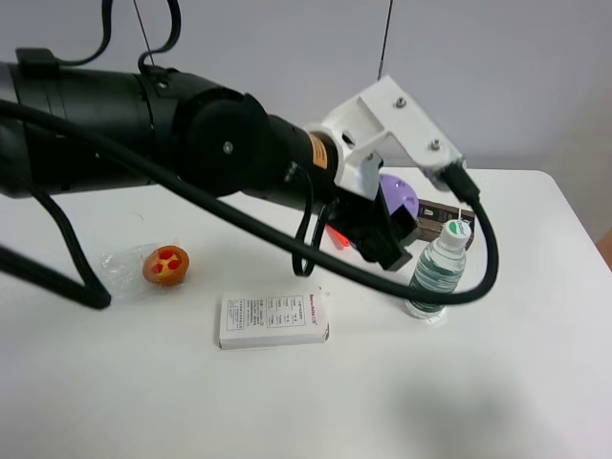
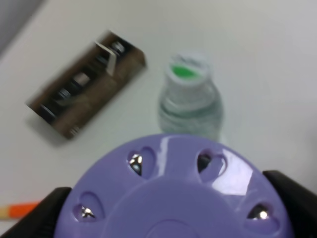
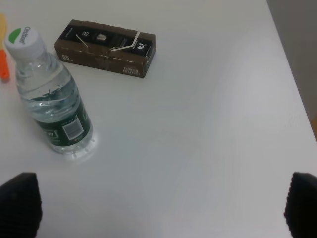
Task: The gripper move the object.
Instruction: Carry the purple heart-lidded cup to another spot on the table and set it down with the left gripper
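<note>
My left gripper is shut on the purple cylinder, just left of the water bottle and in front of the brown box. In the left wrist view the purple lid with its ring of small holes fills the lower half, a black finger on each side. It seems to hang above the table. My right gripper is open and empty over bare table; only its two black fingertips show. It does not show in the exterior high view.
The bottle and the brown box stand at the table's back right. A white box lies front centre. An orange tart in clear wrap lies at the left. A toy spatula with an orange handle lies by the cylinder.
</note>
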`<state>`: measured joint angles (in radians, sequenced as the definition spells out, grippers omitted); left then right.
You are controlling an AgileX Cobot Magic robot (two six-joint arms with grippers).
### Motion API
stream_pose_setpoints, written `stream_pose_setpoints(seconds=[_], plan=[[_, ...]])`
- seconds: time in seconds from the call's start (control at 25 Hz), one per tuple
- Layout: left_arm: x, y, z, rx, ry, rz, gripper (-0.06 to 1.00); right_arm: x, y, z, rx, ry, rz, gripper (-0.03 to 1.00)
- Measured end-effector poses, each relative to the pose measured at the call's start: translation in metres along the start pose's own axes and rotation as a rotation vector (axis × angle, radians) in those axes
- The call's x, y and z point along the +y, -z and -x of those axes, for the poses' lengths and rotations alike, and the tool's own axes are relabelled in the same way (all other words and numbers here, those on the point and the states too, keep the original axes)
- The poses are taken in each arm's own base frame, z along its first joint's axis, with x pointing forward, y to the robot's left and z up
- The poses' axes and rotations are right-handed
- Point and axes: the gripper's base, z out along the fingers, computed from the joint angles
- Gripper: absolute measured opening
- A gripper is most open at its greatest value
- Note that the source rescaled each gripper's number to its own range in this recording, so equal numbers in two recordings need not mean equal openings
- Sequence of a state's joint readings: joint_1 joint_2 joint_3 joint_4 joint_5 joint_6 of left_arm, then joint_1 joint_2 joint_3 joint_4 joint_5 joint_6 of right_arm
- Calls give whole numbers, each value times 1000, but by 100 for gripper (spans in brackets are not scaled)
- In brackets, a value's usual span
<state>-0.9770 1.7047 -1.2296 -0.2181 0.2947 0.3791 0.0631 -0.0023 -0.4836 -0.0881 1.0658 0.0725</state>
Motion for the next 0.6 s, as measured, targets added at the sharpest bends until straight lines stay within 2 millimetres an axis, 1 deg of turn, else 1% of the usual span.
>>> stream_pose_setpoints(seconds=[0.16,0.28,0.36,0.44,0.6], plan=[[-25,-9,-26,54,15,-53,3,0,0,0,0,0,0,100],[-39,-15,-43,-12,39,-37,3,0,0,0,0,0,0,100],[-42,-20,-49,-94,43,5,3,0,0,0,0,0,0,100],[-41,-26,-57,-126,47,38,3,0,0,0,0,0,0,100],[-40,-44,-71,-108,51,59,3,0,0,0,0,0,0,100]])
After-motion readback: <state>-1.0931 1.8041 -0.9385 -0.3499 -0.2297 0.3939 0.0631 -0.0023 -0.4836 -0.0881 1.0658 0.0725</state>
